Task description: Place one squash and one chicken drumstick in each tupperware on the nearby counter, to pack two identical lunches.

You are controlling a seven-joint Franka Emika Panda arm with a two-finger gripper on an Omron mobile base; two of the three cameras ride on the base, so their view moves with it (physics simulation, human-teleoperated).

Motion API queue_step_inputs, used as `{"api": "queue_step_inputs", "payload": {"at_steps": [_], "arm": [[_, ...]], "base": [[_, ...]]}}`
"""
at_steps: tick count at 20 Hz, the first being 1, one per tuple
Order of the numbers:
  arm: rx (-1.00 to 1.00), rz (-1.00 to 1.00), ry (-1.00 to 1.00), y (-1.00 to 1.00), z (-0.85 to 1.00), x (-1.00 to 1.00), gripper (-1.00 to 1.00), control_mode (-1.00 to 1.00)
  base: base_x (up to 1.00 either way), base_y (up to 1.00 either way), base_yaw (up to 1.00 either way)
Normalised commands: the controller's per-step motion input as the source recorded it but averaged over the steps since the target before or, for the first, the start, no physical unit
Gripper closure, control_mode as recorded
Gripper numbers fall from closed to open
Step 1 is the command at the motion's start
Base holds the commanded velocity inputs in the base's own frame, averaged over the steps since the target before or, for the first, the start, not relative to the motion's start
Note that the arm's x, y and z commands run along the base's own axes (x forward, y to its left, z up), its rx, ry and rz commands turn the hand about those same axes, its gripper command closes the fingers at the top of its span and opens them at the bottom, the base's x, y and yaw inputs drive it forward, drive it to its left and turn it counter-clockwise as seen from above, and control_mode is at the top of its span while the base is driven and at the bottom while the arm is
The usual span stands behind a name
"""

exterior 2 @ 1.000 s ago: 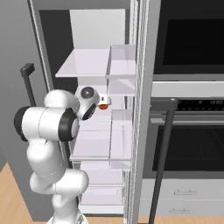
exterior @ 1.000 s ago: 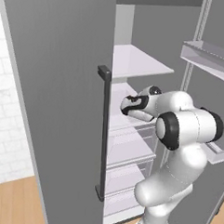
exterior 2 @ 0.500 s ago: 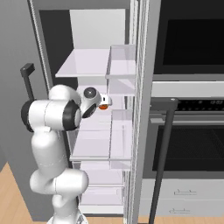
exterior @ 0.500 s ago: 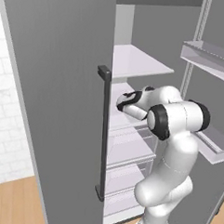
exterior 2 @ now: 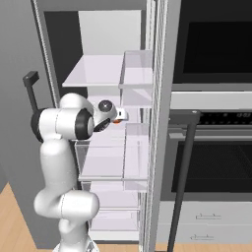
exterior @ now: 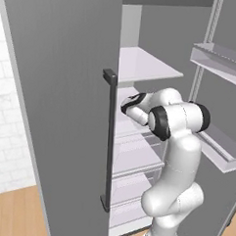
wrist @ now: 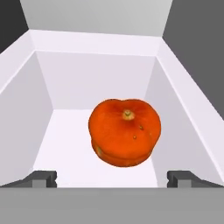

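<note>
**Open hand facing a squash inside the fridge**

A tall grey refrigerator stands open in a rendered kitchen, its pale translucent shelves stacked one above another, with a black built-in oven to the right and a strip of light wooden floor below. A dark vertical handle runs down the fridge's door edge in the left base view.

The white arm reaches into the middle level of the fridge. The hand is spread wide: in the hand view its two small dark fingertips stand far apart at the bottom corners, with nothing between them and nothing touching them. It holds nothing.

Just ahead of the hand lies a glossy orange-red rounded squash, a small tan stem stub at its top. It sits on the floor of a white, straight-walled bin, a little right of centre and right up by the right wall. In the right base view a bit of the same orange shows just beyond the hand's tip.

No writing or brand marks can be read on any surface.
</note>
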Motion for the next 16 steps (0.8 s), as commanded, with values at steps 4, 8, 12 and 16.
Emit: {"api": "queue_step_inputs", "payload": {"at_steps": [4, 8, 12, 16], "arm": [[0.0, 0.0, 0.01, 0.0, -0.2, 0.4, -1.0, -1.0], [0.0, 0.0, 0.01, 0.0, -0.19, 0.49, -1.0, -1.0], [0.0, 0.0, 0.03, 0.0, -0.29, 0.47, -1.0, -1.0], [0.0, 0.0, 0.01, 0.0, -0.26, 0.52, -1.0, -1.0]], "base": [[0.0, 0.0, 0.0], [0.0, 0.0, 0.0], [0.0, 0.0, 0.0], [0.0, 0.0, 0.0]]}}
